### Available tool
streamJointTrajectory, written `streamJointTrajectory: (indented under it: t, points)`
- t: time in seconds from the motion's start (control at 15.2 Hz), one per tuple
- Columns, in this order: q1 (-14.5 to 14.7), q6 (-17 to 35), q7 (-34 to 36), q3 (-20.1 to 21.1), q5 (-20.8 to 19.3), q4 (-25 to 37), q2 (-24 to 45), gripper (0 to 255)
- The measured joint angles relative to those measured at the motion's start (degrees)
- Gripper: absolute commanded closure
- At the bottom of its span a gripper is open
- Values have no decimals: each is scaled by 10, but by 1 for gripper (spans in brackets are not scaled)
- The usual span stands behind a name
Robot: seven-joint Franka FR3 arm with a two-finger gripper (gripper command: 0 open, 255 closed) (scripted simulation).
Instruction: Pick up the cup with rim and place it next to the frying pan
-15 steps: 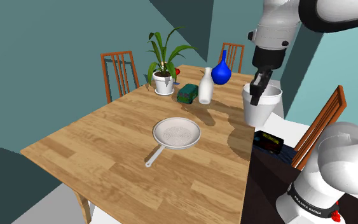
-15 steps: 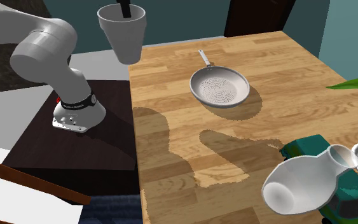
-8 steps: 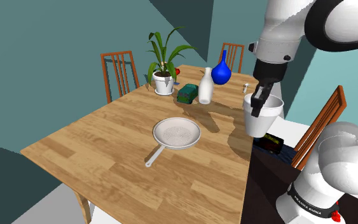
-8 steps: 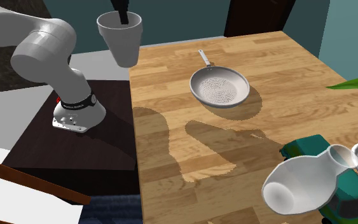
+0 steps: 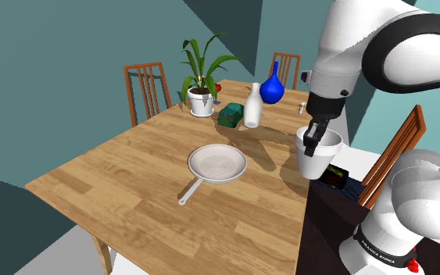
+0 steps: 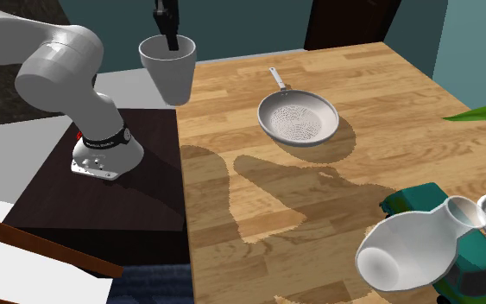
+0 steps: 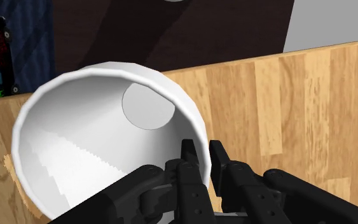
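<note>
The white rimmed cup (image 5: 316, 158) hangs upright in the air over the table's edge beside the stand, lifted off the wood. My black gripper (image 5: 313, 138) is shut on its rim, one finger inside and one outside. From the second exterior view, the cup (image 6: 169, 71) hangs under the gripper (image 6: 172, 41), left of the pan. The wrist view looks into the cup (image 7: 88, 146), with the gripper (image 7: 203, 156) pinching its wall. A grey frying pan (image 5: 218, 163) (image 6: 299, 118) lies mid-table, handle towards the near edge in the shoulder view.
At the far end of the wooden table (image 5: 124, 187) stand a potted plant (image 5: 202, 100), a green toy car (image 5: 230, 115), a white vase (image 5: 252, 106) and a blue vase (image 5: 272, 87). Chairs (image 5: 146, 86) ring the table. A dark box (image 5: 335, 176) lies on the blue seat beside the stand.
The gripper has carried the cup lower and a little towards the table and the pan. Its hold on the rim is the same.
</note>
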Motion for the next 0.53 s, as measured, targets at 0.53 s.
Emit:
streamJointTrajectory:
  t: [0.53]
  points:
    - [6, 56, 3, 9, 9, -65, -9, 255]
